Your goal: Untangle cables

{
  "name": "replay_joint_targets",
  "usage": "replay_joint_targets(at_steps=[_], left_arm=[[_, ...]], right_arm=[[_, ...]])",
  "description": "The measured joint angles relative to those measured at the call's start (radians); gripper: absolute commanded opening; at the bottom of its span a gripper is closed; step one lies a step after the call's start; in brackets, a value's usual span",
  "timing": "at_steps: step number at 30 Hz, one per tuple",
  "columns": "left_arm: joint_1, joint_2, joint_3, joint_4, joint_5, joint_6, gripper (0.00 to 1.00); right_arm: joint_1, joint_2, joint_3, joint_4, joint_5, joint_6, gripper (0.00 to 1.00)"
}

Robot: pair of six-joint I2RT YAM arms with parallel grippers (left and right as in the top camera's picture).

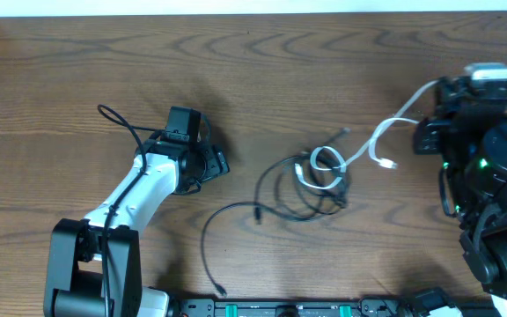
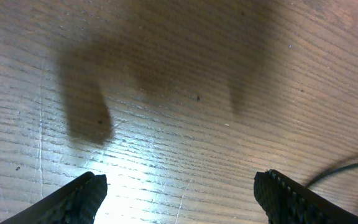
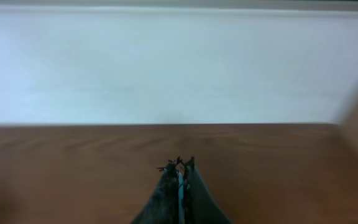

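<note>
At the left of the bench [image 1: 60, 70], we find the left claw [image 1: 211, 164] low over bare wood, well apart from the tangle. In its wrist view the left claw [image 2: 179, 186] stands with its fingers [image 2: 79, 196] wide apart and nothing between them; a thin dark cord, blurred, crosses the right edge of that view. At mid-bench we find the black cords [image 1: 297, 198] lying in a loose knot of overlapping loops, with one tail running out to the lower left toward the front edge of the bench. The whitish strand [image 1: 381, 132] is looped into the top of this knot; a short branch with a small white plug lies just to the right of the knot, and the strand then rises to the upper right. There it ends in the right claw [image 1: 437, 88]. In the right wrist view, the right claw [image 3: 180, 165] is closed together on the whitish strand [image 3: 180, 183], above the bench and facing a pale wall [image 3: 179, 62].
</note>
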Motion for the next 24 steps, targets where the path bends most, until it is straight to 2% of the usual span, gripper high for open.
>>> replay_joint_targets(at_steps=[3,5,10,11,12,13,14,17,20,24], left_arm=[[0.000,0.000,0.000,0.000,0.000,0.000,0.82],[0.000,0.000,0.000,0.000,0.000,0.000,0.82],[0.000,0.000,0.000,-0.001,0.000,0.000,0.83],[0.000,0.000,0.000,-0.001,0.000,0.000,0.82],[0.000,0.000,0.000,-0.001,0.000,0.000,0.82],[0.000,0.000,0.000,-0.001,0.000,0.000,0.82],[0.000,0.000,0.000,-0.001,0.000,0.000,0.82],[0.000,0.000,0.000,-0.001,0.000,0.000,0.82],[0.000,0.000,0.000,-0.001,0.000,0.000,0.83],[0.000,0.000,0.000,-0.001,0.000,0.000,0.83]], right_arm=[[-0.022,0.005,0.001,-0.048,0.153,0.031,0.01],[-0.035,0.029,0.005,-0.150,0.204,0.083,0.01],[-0.040,0.167,0.008,-0.400,0.139,0.201,0.01],[-0.040,0.209,0.007,-0.436,0.117,0.222,0.06],[-0.040,0.251,0.007,-0.462,0.098,0.242,0.20],[-0.040,0.302,0.007,-0.480,0.080,0.274,0.40],[-0.040,0.341,0.007,-0.488,0.071,0.288,0.48],[-0.039,0.443,0.007,-0.494,0.047,0.335,0.55],[-0.040,0.513,0.007,-0.491,0.023,0.399,0.56],[-0.040,0.562,0.006,-0.452,-0.105,0.429,0.44]])
